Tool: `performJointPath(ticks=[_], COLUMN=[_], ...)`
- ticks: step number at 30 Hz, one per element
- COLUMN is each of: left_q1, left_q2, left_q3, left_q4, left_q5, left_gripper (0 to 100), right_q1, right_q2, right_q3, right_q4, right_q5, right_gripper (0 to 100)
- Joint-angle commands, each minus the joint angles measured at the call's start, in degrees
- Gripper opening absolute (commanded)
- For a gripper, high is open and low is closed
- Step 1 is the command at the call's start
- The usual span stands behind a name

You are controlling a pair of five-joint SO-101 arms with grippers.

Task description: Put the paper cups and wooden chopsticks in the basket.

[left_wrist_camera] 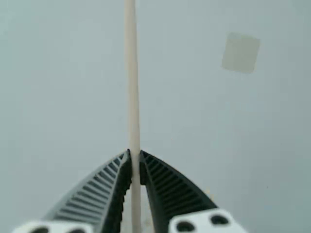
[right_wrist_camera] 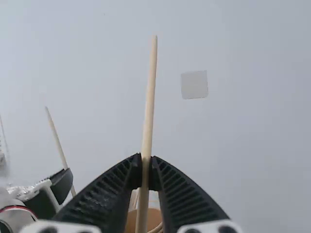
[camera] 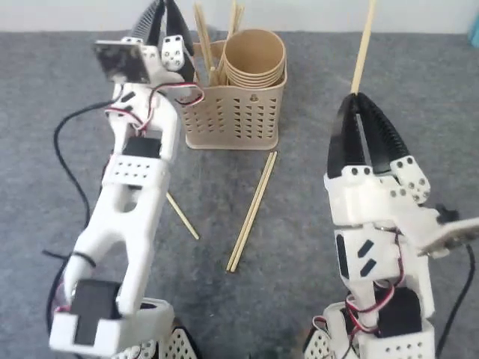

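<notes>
On the grey, felt-like bench (camera: 314, 67), the perforated beige plastic basket (camera: 232, 123) holds a stack of paper cups (camera: 254, 56). The right hand (camera: 357, 99) is closed on a slim wooden stick, the right chopstick (camera: 363, 45), its long axis in line with the fingers. The basket lies forward and to this hand's left. The left hand (left_wrist_camera: 134, 154), just beside the basket (the nearer one), grips the left chopstick (left_wrist_camera: 130, 73). A loose pair of chopsticks (camera: 253, 209) lies before the basket.

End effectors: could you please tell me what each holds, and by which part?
The left end effector pinches a chopstick low on its shaft; the right end effector pinches a second chopstick likewise.
</notes>
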Motion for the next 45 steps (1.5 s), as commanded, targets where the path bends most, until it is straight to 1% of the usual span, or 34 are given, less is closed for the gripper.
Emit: performJointPath(ticks=[1,5,7,10,13,17,21,23,25,27,29,31,33,35,39,41,45], left_q1=[0.0,-0.4,-0.5,-1.6,-2.7,-8.9,-18.4,-22.0,-24.5,-26.9,-28.7,-28.9,-28.5,-26.5,-23.6,-23.5,-23.2], left_q2=[0.0,-3.2,-5.8,-12.0,-20.1,-34.1,-45.5,-49.0,-50.5,-50.7,-50.6,-50.6,-50.6,-50.6,-50.6,-50.6,-50.6], left_q3=[-2.8,-0.8,1.3,5.4,9.7,14.2,18.7,23.3,29.6,36.0,41.9,45.8,48.0,49.8,54.2,54.5,54.6], left_q4=[2.2,10.5,14.2,18.1,22.9,36.2,51.5,54.8,54.4,50.5,45.3,42.3,41.7,40.4,34.1,33.8,33.6], left_q5=[-0.4,-0.1,-0.1,-0.3,-0.3,-0.3,0.0,0.1,1.1,4.0,6.0,6.4,6.6,6.6,6.2,5.8,2.8], left_gripper=[7,22,27,27,27,27,27,27,27,27,27,27,27,27,27,27,27], right_q1=[0.4,0.4,0.4,0.3,0.2,0.1,-1.4,-3.1,-5.1,-7.4,-9.6,-11.7,-13.1,-13.7,-13.7,-13.7,-14.8], right_q2=[-0.8,1.0,2.2,3.8,6.0,10.7,16.1,19.3,22.6,26.4,30.5,34.9,39.4,44.0,53.5,58.9,70.2], right_q3=[-0.4,-0.4,-0.4,-0.4,-0.4,-0.4,-0.4,-0.4,-0.5,-0.9,-2.0,-3.7,-5.6,-8.0,-14.7,-20.0,-33.9], right_q4=[-1.5,-1.5,-1.6,-1.7,-4.5,-10.2,-15.1,-17.8,-21.9,-27.6,-33.2,-37.2,-40.2,-43.2,-48.3,-48.7,-48.6], right_q5=[0.8,0.6,0.5,0.4,0.4,0.4,0.7,0.8,0.8,1.2,4.9,9.7,13.2,14.9,15.6,15.6,15.6], right_gripper=[0.8,0.8,0.8,0.8,0.8,0.8,0.8,0.8,0.8,0.8,0.8,0.8,0.8,0.8,0.8,0.9,0.9])
